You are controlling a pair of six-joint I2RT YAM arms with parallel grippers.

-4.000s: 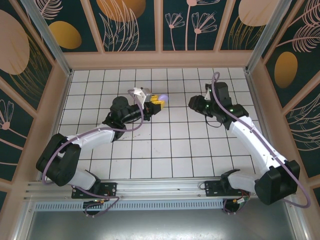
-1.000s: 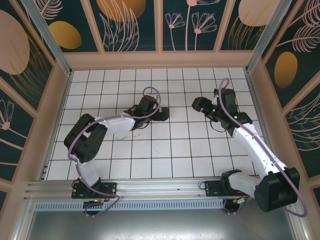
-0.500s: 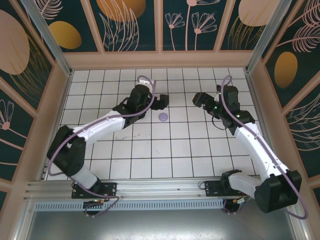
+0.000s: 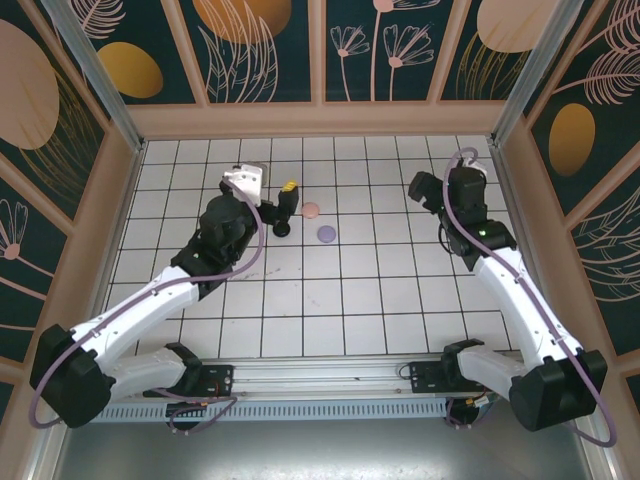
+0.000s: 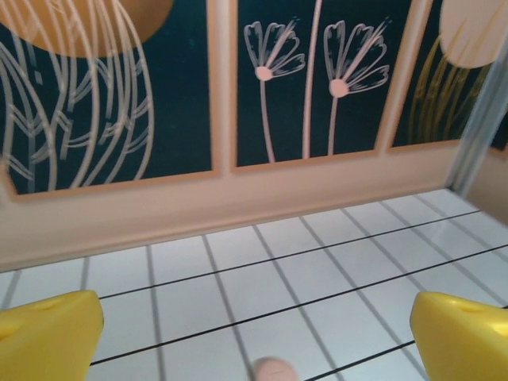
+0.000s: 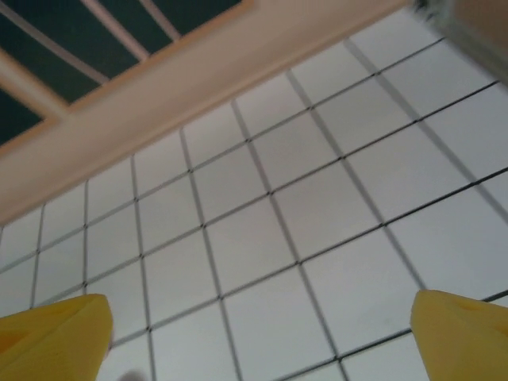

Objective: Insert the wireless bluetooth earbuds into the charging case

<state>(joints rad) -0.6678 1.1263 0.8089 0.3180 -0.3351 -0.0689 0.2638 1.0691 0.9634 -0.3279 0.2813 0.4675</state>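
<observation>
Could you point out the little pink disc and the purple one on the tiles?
pink disc [image 4: 311, 210], overhead view, middle of its top face.
purple disc [image 4: 326, 233], overhead view, middle of its top face.

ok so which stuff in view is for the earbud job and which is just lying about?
Job: pinkish round case; lavender round case; left claw, open, facing the pinkish one.
Just there: grid table; floral wall panels.
</observation>
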